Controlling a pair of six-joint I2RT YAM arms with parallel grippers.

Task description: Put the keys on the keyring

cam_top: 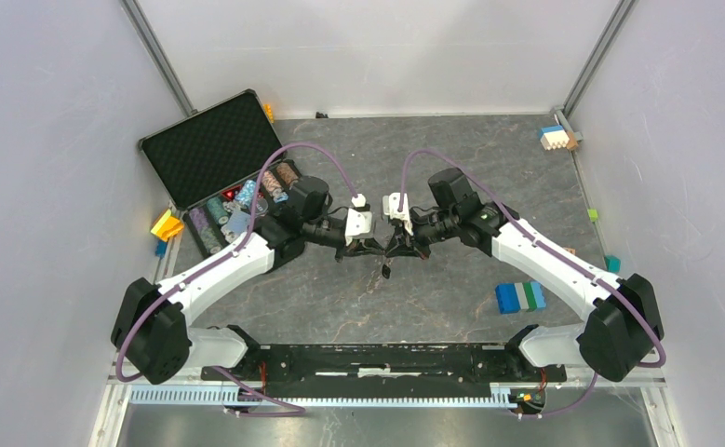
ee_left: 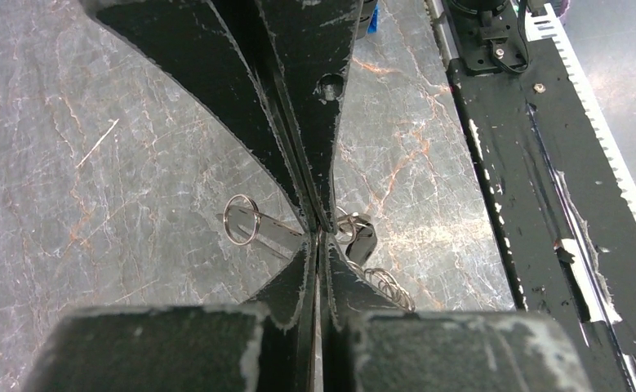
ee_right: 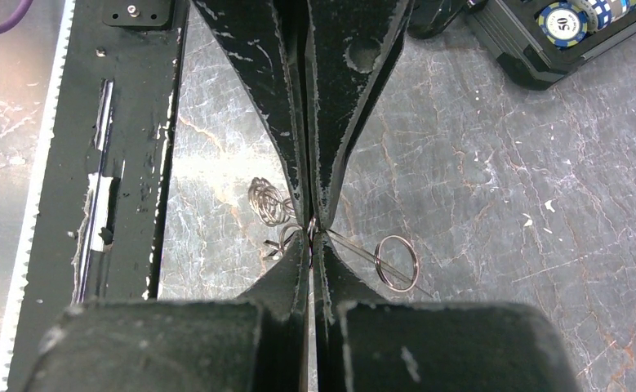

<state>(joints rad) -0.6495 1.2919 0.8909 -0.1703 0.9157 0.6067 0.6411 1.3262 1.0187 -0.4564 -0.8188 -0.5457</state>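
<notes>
Key (ee_left: 362,242), just beside closed left tool (ee_left: 318,238)

At centre of the left wrist view we see only part of the key (ee_left: 364,242); the left gripper (ee_left: 317,245) covers the rest, and what its closed tips pinch is hidden. The black case (ee_right: 528,65) is cut off at upper right of the right wrist view.

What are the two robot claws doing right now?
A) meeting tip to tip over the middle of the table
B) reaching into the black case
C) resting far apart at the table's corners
A: from above, the left gripper and right gripper meet tip to tip, both shut, over the middle of the table, clear of the black case.
</notes>
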